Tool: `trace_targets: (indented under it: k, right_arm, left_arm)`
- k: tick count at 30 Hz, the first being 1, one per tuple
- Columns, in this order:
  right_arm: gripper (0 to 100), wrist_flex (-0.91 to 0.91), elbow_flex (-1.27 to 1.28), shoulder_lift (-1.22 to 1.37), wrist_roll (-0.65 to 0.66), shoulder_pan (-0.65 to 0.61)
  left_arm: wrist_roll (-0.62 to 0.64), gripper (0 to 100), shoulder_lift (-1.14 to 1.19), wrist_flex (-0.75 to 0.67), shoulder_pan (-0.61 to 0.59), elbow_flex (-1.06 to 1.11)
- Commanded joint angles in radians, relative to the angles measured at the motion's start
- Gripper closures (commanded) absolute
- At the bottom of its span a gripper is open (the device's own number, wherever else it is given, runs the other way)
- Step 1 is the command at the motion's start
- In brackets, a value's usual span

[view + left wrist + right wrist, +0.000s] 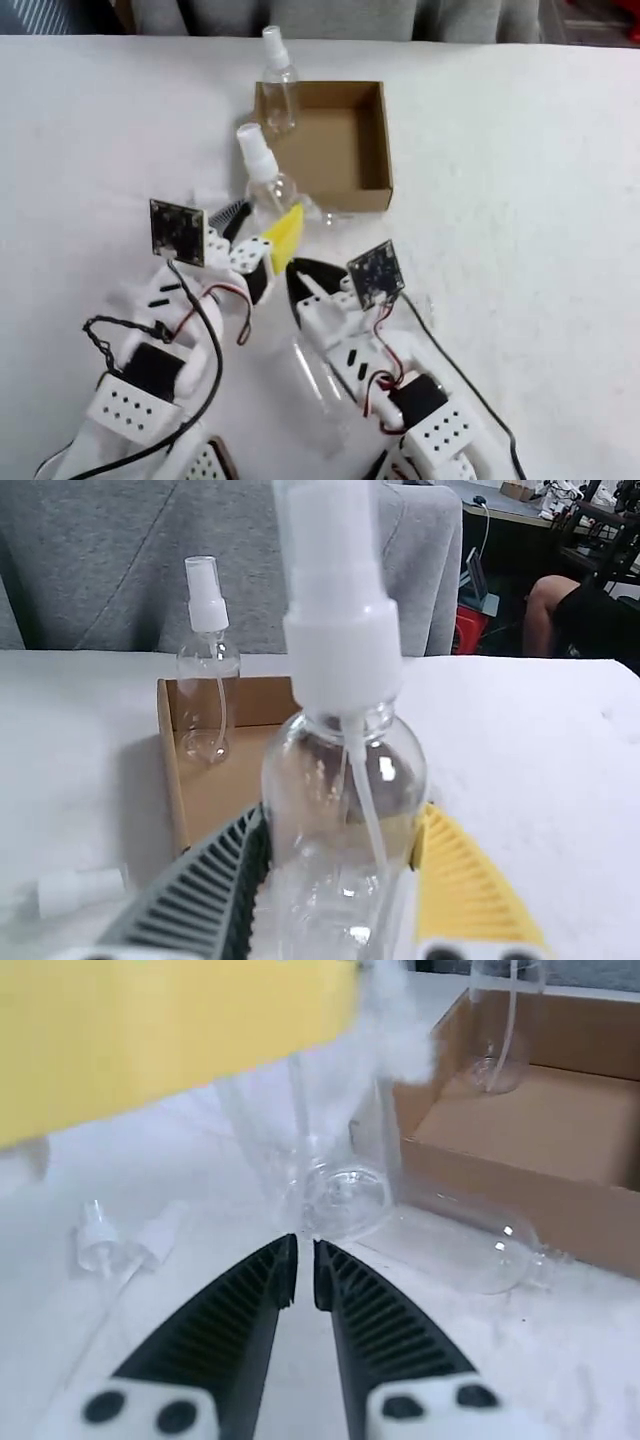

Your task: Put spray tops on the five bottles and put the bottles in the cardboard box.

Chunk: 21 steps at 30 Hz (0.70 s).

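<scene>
Your left hand [340,880] is clamped on a clear spray bottle [340,780], with the grey finger on one side and the yellow finger on the other, both pressing the bottle's lower body. The bottle stands upright and already carries a white spray top [335,610], whose dip tube runs down inside the glass. It sits just outside the cardboard box [350,200], near the box's front wall at the corner on your left arm's side. From the right wrist view its base looks to be at the table [520,200], though you cannot tell if it actually rests there. Your right hand [300,1260] is narrow, with the two black fingers almost together, a thin slit between them and nothing held. It points at the base of the gripped bottle, on the side away from the box and close to it. Inside the box, a second bottle [278,95] with its top fitted stands upright in the far corner on your left arm's side. An uncapped bottle [470,1250] lies on its side on the table against the outside of the box's front wall. A loose spray top [80,888] lies on the table near the box's front corner, on your left arm's side.
</scene>
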Motion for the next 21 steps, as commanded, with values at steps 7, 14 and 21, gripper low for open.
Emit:
trace_targets:
  k: [7, 14, 21]
  right_arm:
    - [98.1, -0.012, -0.006, -0.007, -0.003, 0.038]
    - [98.1, 0.120, -0.014, -0.008, 0.089, 0.036]
    - [98.1, 0.151, -0.012, -0.008, 0.107, 0.044]
  left_arm:
    - [0.014, 98, -0.028, -0.009, 0.007, -0.009]
    - [0.021, 98, -0.027, -0.282, 0.005, 0.091]
    - [0.021, 98, 0.232, -0.433, -0.128, -0.084]
